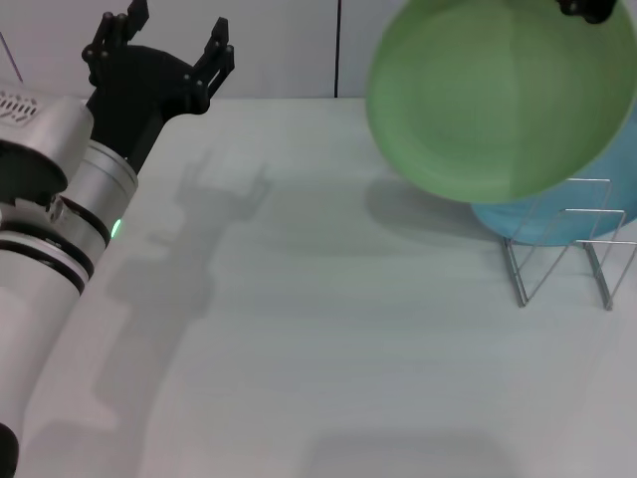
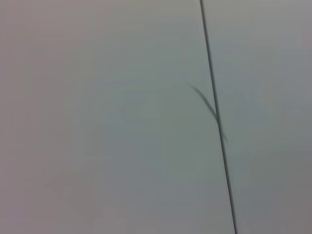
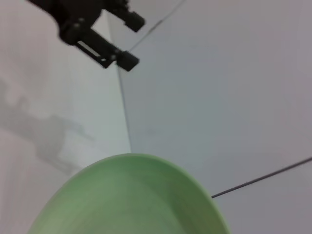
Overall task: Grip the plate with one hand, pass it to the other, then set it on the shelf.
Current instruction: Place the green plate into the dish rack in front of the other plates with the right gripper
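The light-green plate (image 1: 498, 95) hangs tilted in the air at the upper right, above and just in front of the wire shelf (image 1: 562, 249). My right gripper (image 1: 587, 8), slim and black, shows only at the plate's top rim and holds it there. The plate's rim also fills the lower part of the right wrist view (image 3: 131, 200). My left gripper (image 1: 167, 38), the black claw on the white and silver arm, is open and empty at the far left, well apart from the plate. It also shows in the right wrist view (image 3: 132, 41).
A teal-blue plate (image 1: 607, 199) stands in the wire shelf behind the green plate. The white table (image 1: 299, 329) runs to a pale wall at the back. The left wrist view shows only a pale surface with a dark seam (image 2: 217, 122).
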Available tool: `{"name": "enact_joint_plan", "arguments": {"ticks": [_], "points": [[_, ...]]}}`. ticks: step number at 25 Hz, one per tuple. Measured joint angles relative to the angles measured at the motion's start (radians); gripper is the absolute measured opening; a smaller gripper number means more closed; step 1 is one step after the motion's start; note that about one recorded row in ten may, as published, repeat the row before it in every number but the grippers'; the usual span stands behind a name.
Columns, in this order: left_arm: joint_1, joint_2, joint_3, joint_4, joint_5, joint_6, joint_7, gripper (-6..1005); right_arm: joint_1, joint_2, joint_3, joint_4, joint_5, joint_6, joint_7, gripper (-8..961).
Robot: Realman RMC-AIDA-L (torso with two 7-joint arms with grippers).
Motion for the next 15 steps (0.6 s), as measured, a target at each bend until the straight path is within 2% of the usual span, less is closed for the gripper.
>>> {"name": "enact_joint_plan", "arguments": {"ticks": [3, 4, 15], "points": [[-0.002, -0.001, 0.014, 0.032, 0.000, 0.041, -0.018, 813, -0.021, 0.003, 0.002, -0.046, 0.011, -0.037, -0.055, 38], [-0.028, -0.001, 0.028, 0.107, -0.001, 0.091, -0.059, 813, -0.031, 0.005, 0.003, -0.056, 0.016, -0.042, -0.072, 38], [-0.080, -0.002, 0.029, 0.227, -0.001, 0.143, -0.110, 813, -0.082, 0.009, 0.060, -0.103, 0.030, -0.124, -0.200, 37]]}}
